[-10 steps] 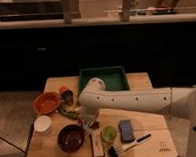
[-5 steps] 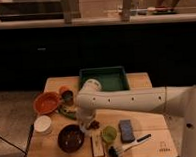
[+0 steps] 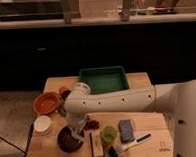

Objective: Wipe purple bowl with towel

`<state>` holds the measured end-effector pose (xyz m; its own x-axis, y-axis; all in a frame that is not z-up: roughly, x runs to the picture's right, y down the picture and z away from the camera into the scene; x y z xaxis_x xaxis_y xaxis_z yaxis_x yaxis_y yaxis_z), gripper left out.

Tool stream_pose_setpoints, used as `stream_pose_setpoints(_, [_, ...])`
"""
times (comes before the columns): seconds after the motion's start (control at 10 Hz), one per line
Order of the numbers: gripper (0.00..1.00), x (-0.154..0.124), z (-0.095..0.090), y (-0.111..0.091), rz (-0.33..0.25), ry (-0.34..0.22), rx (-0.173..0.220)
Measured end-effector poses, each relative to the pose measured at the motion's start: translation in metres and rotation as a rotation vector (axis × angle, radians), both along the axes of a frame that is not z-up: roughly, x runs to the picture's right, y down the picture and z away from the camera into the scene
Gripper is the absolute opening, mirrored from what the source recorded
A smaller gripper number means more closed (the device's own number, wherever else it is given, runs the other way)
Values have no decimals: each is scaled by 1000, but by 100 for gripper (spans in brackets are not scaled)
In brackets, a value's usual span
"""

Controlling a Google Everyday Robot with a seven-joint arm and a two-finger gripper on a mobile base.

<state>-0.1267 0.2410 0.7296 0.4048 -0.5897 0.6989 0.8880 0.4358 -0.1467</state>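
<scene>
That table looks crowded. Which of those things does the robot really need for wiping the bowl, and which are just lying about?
For the job:
purple bowl
gripper, down just over the bowl
The towel cannot be made out.

Just lying about:
orange bowl
white cup
green tray
green cup
blue sponge
dish brush

Dim room, warm low light, pale rectangular wooden table (image 3: 144, 122) in the foreground, speckled grey floor (image 3: 13, 105) to its left, long dark counter front (image 3: 50, 56) behind, lighter shelf ledge (image 3: 93, 20) above it, two upright posts (image 3: 67, 4) at top.
</scene>
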Motion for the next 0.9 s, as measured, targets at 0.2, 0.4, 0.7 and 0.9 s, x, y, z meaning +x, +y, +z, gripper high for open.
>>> stream_pose_setpoints(0.2, [0, -9, -3, 10, -18, -25, -14])
stream_pose_setpoints(0.4, [0, -14, -1, 18, -26, -42, -34])
stream_pose_setpoints(0.7, [0, -19, 13, 34, -32, -58, -80])
stream_pose_setpoints(0.9, [0, -15, 25, 43, -32, -44, -103])
